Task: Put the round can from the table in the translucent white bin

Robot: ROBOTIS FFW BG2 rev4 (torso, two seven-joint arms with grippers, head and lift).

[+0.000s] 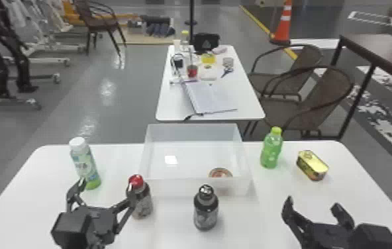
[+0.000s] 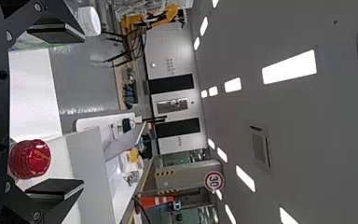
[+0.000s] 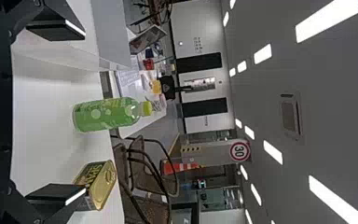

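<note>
Round can is in the translucent white bin, near its front wall, R of ctr. What I can see of the top is reddish-orange w/ paler patches & a thin brownish rim; the lower pt. is just a blurry reddish smudge thru the wall. Left gripper has its fingers spread wide, nr the red-capped bottle. Right gripper: also wide, above the white table's R side.

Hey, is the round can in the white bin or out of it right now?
In: the round can shows inside the bin, just behind its near wall.
</note>
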